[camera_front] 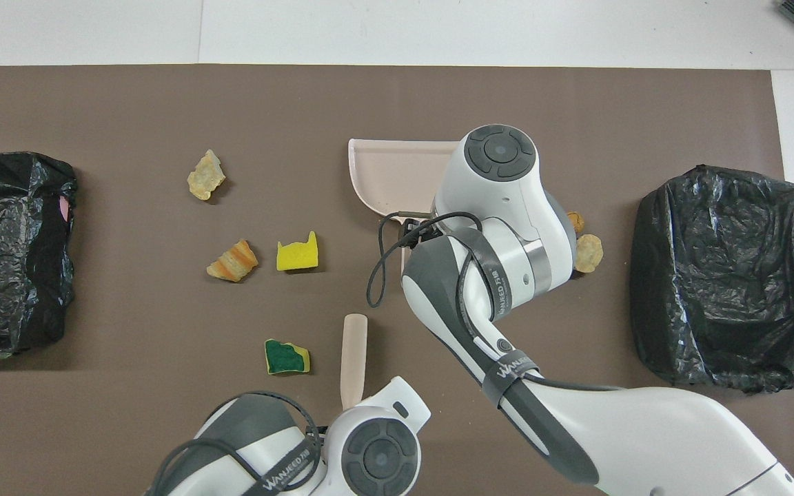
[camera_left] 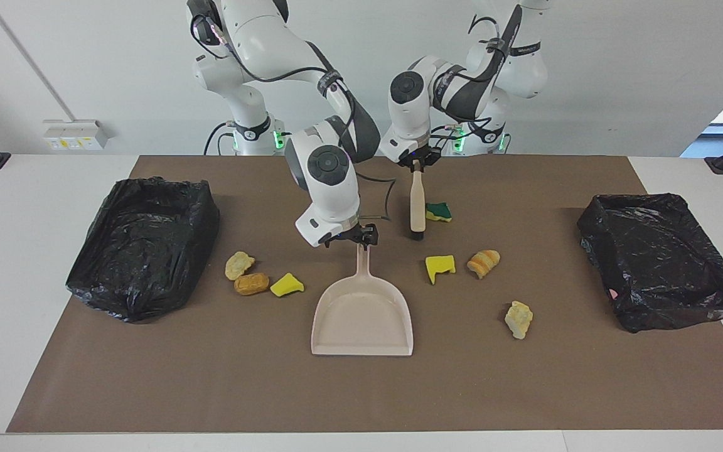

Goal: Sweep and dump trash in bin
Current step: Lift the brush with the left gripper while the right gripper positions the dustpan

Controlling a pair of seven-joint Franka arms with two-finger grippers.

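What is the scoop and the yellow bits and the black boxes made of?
The dustpan looks like smooth beige plastic: one moulded piece with a faint sheen. The yellow scrap seems to be sponge foam: matte, with torn, blocky edges. The bins are lined with thin black plastic film, crinkled and glossy; what lies under it is hidden.

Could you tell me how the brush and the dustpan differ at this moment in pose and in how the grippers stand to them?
The brush is held roughly level, its dark bristle end pointing out over the mat, with the left gripper shut on its handle top; the dustpan lies flat on the brown mat. The right gripper is open at the dustpan's handle end and has not closed on it. Both are beige.
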